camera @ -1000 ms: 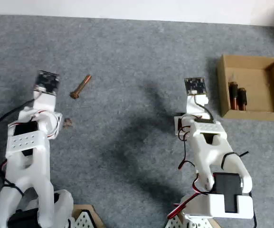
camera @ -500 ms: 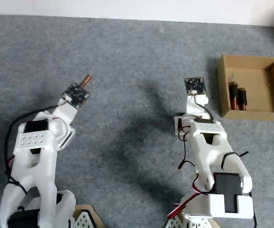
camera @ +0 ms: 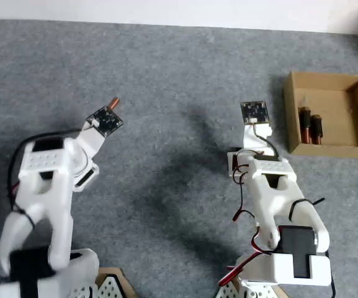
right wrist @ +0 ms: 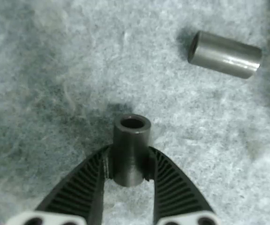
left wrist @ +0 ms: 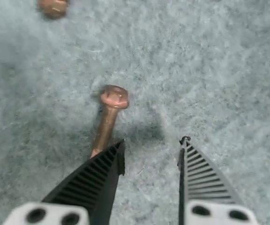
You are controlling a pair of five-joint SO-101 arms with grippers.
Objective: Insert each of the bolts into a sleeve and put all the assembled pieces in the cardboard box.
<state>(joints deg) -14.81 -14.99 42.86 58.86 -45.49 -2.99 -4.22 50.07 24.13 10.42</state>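
- Left gripper (left wrist: 151, 147), well apart from the cardboard box (camera: 340, 118) w/ the right arm btwn them: jaws part open, nothing held, tips low over the grey mat (camera: 166, 62).
- Bolt (left wrist: 107, 123), copper-coloured, lies flat on the mat, also far from the box. Hex head points away from the gripper. Shank end sits at the outer edge of one finger (left wrist: 102, 178), not in the gap. Can't tell if they touch.
- From overhead, the bolt's tip pokes out past the left wrist, slightly towards the box.
- Small brown item (left wrist: 54, 7) lies on the mat beyond the bolt head. Too blurred to tell what it is.
- Right gripper (right wrist: 129, 159), near the box, off the box wall that faces the left arm: jaws closed partway, clamped on a dark sleeve (right wrist: 131, 140).
- Sleeve stands upright btwn the two fingers, open bore up, base at mat level.
- Second sleeve (right wrist: 224, 54), lighter grey metal, lies on its side on the mat, apart from the held one and outside the box.
- In the box: two assembled pieces (camera: 309, 126), side by side, close to the wall nearest the right arm.
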